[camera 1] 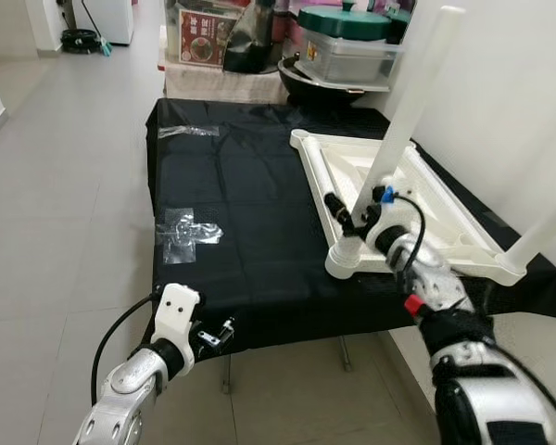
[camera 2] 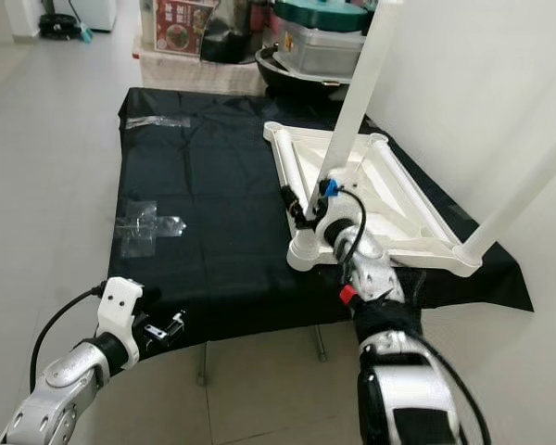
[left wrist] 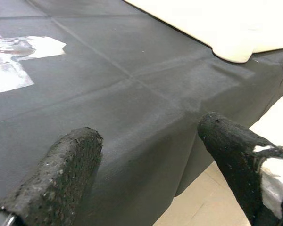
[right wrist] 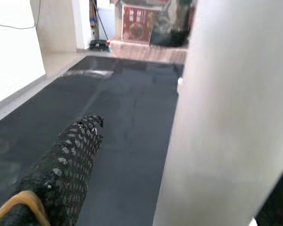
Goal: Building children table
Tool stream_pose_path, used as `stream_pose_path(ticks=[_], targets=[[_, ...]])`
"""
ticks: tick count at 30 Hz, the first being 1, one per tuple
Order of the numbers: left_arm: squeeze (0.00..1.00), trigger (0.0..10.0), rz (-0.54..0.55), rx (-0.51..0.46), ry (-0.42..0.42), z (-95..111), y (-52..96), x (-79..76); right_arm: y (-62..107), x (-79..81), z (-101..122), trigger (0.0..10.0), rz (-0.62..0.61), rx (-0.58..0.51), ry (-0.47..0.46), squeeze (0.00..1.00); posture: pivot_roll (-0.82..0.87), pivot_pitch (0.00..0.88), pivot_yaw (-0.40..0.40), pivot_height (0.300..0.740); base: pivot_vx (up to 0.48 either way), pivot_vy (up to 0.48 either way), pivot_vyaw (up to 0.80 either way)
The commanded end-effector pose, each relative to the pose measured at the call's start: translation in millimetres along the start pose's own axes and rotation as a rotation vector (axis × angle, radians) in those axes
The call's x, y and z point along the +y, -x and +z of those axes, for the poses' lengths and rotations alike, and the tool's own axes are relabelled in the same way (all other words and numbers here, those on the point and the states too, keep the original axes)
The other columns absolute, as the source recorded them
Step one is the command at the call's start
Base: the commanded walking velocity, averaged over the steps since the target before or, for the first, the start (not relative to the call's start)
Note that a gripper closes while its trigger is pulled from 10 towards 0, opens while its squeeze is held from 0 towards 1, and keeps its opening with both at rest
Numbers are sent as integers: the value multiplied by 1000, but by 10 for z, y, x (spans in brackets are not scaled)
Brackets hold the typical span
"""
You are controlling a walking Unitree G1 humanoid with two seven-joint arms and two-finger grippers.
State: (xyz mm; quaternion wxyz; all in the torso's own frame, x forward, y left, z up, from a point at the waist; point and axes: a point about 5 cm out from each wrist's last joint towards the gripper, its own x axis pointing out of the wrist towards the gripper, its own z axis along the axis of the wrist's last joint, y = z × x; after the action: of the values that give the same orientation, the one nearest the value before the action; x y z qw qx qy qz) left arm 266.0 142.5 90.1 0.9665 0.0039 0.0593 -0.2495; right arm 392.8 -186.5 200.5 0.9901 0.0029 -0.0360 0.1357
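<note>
At the tabletop's near left corner, the stiff, smooth, seemingly light white plastic tubular table leg (camera 1: 403, 116) is best taken low, where the right pincer (camera 1: 352, 221) is open around it, while the left pincer (left wrist: 146, 155) gapes wide.

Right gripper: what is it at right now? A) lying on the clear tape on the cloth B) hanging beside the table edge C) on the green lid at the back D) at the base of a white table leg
D: the right gripper sits at the foot of the tilted white table leg, over the upside-down tabletop, and the right wrist view has the leg between its fingers.
</note>
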Motion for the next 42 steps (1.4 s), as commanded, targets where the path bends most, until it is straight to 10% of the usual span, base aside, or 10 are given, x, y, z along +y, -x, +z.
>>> stream_pose_path(ticks=[1,42], targets=[[0,10000,-5,-5,-7,13,-22,-15,8,-12,-33,10000,5,13,13,0,55,0,-162,740,0,0,0],[0,10000,33,-32,9,49,-71,7,2,-240,-198,10000,-280,149,9,0,53,0,-157,740,18,-244,0]])
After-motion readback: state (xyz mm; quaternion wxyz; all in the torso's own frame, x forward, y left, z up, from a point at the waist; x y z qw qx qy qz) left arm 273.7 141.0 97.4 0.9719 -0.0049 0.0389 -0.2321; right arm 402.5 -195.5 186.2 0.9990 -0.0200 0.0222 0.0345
